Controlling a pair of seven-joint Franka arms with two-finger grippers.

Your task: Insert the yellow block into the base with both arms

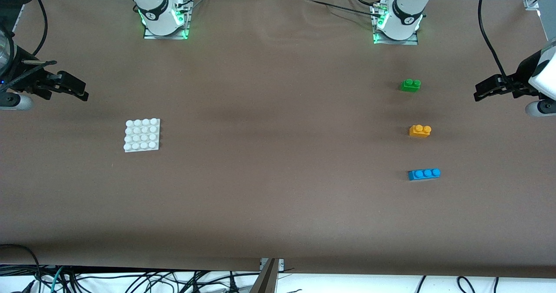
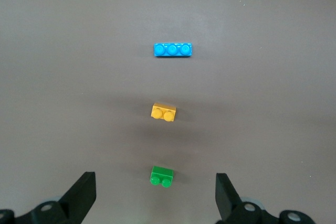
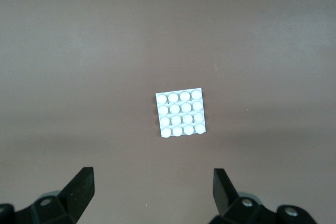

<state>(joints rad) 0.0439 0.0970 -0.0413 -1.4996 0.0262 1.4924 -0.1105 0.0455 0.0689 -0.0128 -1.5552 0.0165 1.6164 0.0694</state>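
on table, yellow block (image 1: 420, 131), base (image 1: 142, 135) well apart

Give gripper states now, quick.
Left gripper: open, empty, above the small green plastic brick.
Right gripper: open, empty, near the flat white studded base.

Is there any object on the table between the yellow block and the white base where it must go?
Nothing visible: bare table lies between the yellow block and the base. The green brick and blue brick sit off that line.

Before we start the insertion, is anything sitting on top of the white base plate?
No. The white base plate shows all sixteen studs bare; no brick is on it. What lies beneath it is covered.
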